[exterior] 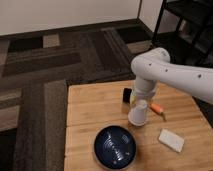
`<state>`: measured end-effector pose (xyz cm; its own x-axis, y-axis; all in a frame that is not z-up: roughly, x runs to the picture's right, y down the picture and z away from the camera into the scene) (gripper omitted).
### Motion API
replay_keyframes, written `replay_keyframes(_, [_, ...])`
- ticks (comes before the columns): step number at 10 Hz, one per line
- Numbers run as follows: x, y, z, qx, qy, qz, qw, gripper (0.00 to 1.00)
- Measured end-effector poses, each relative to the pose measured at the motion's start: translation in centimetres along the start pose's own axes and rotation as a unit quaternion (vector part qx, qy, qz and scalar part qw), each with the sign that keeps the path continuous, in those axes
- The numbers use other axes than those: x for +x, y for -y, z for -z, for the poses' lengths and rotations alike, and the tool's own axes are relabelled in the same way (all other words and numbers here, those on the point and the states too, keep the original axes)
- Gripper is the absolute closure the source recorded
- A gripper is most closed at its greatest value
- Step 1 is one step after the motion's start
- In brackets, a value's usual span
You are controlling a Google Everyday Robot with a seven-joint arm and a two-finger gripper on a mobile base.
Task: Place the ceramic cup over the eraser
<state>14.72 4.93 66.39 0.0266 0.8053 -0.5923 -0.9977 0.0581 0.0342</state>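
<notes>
On bench (90, 107), right of centre: grips ceramic cup (138, 116) with hand (138, 102) closed narrow on its upper end, arm (170, 75) reaching down from the right. Looks just lifted off the wood. Seems mouth-down, wider end at bottom; hard to confirm. Eraser (127, 94) just beside cup on far-left side, uncovered, partly hidden by wrist; cannot tell whether touching cup.

Step in hand, as a judgement: lift cup and carry it onto eraser.
- Raise straight up first, high enough to clear top of block; otherwise risks shoving eraser along bench.
- Shift only a short way, back and left.
- Centre rim over block, keep cup level, lower straight to land rim flat on wood all round, not perched on an edge.
- Let go only once seated.

Around:
- orange stick (158, 108) just right of cup, apart from it, off the path.
- dark blue ribbed bowl (115, 147) toward front edge, near cup, also off the path.
- white pad (171, 140) front right, well apart.
- patterned carpet (45, 65) beyond bench, black rack (185, 25) far right.

Nothing between cup and eraser. Main trouble: eraser half screened by wrist, alignment hard to check from this view.
</notes>
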Motion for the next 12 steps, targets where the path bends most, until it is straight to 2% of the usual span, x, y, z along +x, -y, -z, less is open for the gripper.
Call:
replay_keyframes(3, [-1.4, -3.1, 4.0, 0.005, 0.006, 0.017, 0.9998, 1.00])
replay_keyframes(8, [-5.1, -5.4, 9.9, 0.017, 0.025, 0.048, 0.9984, 1.00])
replay_keyframes(10, [-6.4, -4.8, 11.4, 0.021, 0.036, 0.044, 0.9982, 1.00])
replay_keyframes(12, [-6.4, -4.8, 11.4, 0.021, 0.035, 0.043, 0.9982, 1.00])
